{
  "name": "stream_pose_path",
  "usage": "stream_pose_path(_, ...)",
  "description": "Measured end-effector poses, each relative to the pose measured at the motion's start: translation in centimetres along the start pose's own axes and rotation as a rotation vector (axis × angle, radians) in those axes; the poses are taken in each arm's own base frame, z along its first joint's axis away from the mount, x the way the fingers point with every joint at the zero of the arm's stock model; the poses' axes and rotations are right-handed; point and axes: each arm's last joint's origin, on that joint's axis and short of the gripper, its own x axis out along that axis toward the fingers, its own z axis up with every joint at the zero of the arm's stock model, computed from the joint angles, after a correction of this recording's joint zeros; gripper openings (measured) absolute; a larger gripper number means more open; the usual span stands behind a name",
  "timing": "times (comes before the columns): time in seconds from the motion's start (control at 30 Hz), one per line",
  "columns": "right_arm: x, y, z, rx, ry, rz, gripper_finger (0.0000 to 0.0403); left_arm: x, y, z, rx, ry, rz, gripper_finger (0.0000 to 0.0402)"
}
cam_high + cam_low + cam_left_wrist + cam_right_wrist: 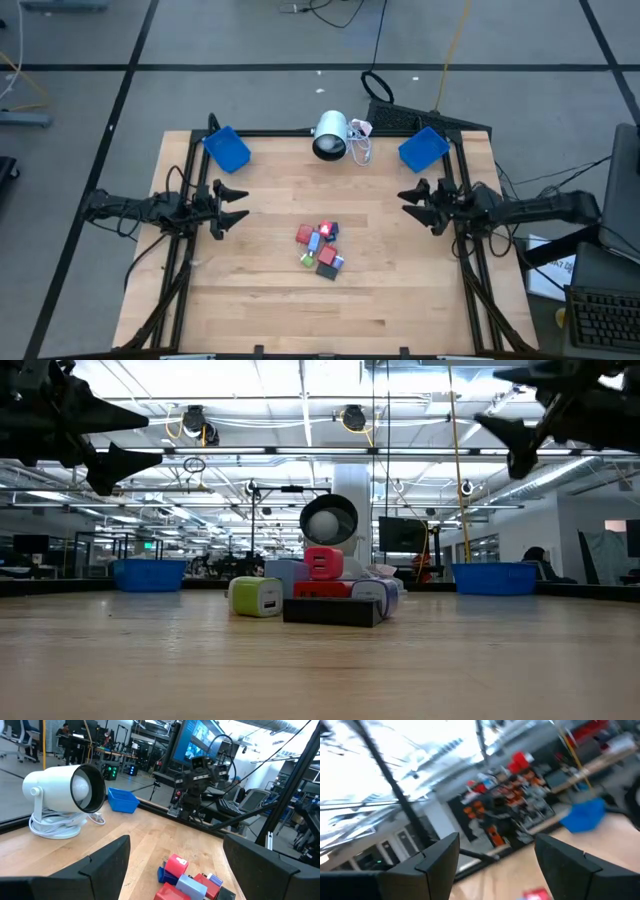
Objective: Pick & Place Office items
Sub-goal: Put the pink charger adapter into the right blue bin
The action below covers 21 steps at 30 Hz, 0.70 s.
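A small heap of tiny blocky plastic office items (320, 249) in red, blue, green and grey sits just below the centre of the pale wooden table (260, 310). At mid-left the left gripper (236, 207) hangs above the table, fingers wide and empty. At mid-right the right gripper (410, 201) seems likewise spread, holding nothing, well apart from the heap.

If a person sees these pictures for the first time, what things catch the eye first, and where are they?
A small heap of colourful office items lies near the middle of the wooden table. Behind it, at the far edge, stands a white lamp, with one blue bin on its left and another blue bin on its right. The left gripper and right gripper hang open on either side.
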Motion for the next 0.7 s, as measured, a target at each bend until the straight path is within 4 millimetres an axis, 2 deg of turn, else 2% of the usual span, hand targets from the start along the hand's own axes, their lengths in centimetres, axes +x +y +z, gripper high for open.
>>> stream_pose_path(0.07, 0.5, 0.4, -0.6, -0.041, 0.001, -0.013, 0.0249, 0.0, 0.0, 0.0, 0.000, 0.000, 0.000, 0.0324)
stream_pose_path(0.2, 2.1, 0.8, -2.7, -0.137, 0.134, -0.132, 0.0263, 0.0, 0.0, 0.0, 0.000, 0.000, 0.000, 0.0324)
stream_pose_path(0.33, 6.1, 2.5, -2.7, -0.197, 0.169, -0.138, 0.0300, 0.0, 0.0, 0.0, 0.000, 0.000, -0.001, 0.0324)
stream_pose_path(0.53, 11.9, 3.6, -4.9, -0.364, 0.296, -0.168, 0.0333, 0.0, 0.0, 0.0, -0.001, -0.001, -0.001, 0.0324)
stream_pose_path(0.7, 15.0, 2.5, -8.1, -0.489, 0.471, -0.310, 0.0330, 0.0, 0.0, 0.0, -0.001, -0.002, -0.001, 0.0324)
